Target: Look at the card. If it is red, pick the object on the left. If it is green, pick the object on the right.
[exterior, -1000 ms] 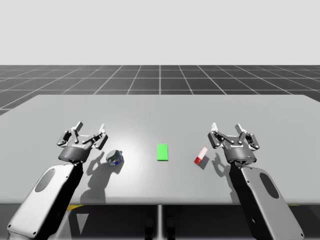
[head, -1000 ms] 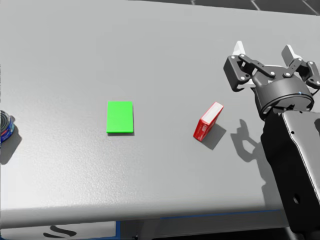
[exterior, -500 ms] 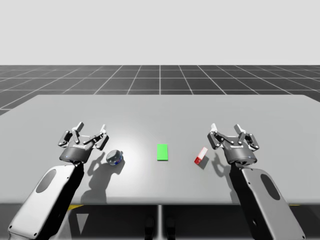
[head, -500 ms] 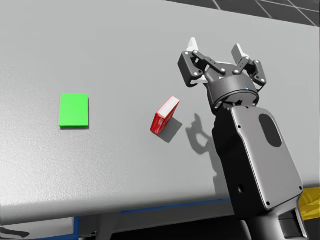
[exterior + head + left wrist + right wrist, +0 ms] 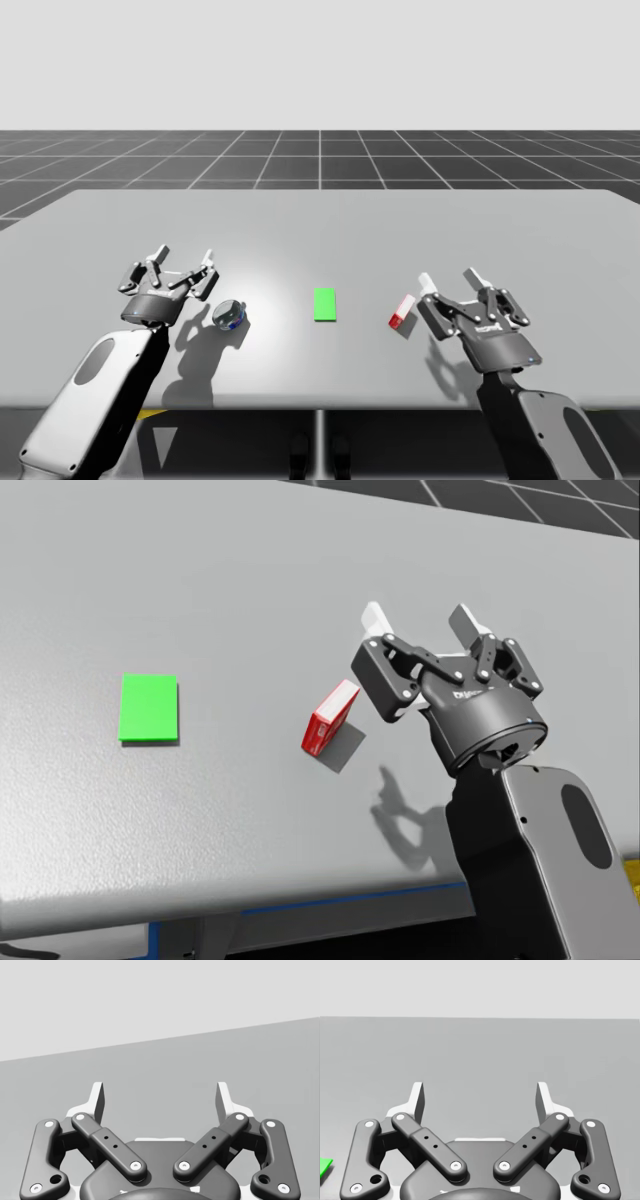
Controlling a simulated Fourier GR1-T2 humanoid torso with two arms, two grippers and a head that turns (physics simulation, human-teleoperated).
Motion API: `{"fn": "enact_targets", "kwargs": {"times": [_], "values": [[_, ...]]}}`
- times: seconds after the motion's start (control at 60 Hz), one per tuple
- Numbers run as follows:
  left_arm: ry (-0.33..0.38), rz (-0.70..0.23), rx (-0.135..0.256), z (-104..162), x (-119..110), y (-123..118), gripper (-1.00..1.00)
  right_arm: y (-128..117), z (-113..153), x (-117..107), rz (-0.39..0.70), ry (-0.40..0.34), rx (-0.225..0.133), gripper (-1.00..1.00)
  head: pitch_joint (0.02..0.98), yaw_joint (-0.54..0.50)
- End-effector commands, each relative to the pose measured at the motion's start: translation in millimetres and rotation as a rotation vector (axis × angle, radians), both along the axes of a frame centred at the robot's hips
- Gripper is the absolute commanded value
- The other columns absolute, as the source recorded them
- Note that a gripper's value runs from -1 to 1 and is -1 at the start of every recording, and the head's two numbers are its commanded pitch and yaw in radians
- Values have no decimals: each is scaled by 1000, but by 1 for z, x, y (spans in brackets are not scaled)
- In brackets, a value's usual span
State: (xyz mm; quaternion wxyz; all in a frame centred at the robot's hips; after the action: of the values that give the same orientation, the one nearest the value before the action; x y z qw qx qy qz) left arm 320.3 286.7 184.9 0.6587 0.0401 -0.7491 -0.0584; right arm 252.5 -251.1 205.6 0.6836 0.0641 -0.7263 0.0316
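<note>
A green card lies flat mid-table, also in the head view. Right of it a small red box stands tilted on the table. To the card's left stands a silver and blue can. My right gripper hovers open just right of the red box, not touching it. A corner of the card shows beside that gripper. My left gripper is open beside the can, with nothing between its fingers.
The grey table stretches wide behind the objects. Its front edge runs close below the red box and my right arm.
My head has turned right. My right arm has drawn back toward the front edge and its gripper now leans toward the red box. The left arm has barely moved.
</note>
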Motion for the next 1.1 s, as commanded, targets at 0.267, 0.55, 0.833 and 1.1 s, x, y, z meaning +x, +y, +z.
{"fn": "enact_targets", "kwargs": {"times": [0.267,0.55,0.833,1.1], "values": [[8,2,5,-3,1,-1,-1000,-1,-58,-46,306,67,-69,-1000,887,-320],[8,5,8,-3,1,0,-1000,5,-90,-37,331,79,-116,-1000,886,-320],[7,5,8,-3,1,-1,-1000,11,-106,-17,260,93,-181,-1000,889,-317],[7,5,8,-3,1,-1,-1000,16,-113,2,210,108,-210,-1000,895,-312]]}}
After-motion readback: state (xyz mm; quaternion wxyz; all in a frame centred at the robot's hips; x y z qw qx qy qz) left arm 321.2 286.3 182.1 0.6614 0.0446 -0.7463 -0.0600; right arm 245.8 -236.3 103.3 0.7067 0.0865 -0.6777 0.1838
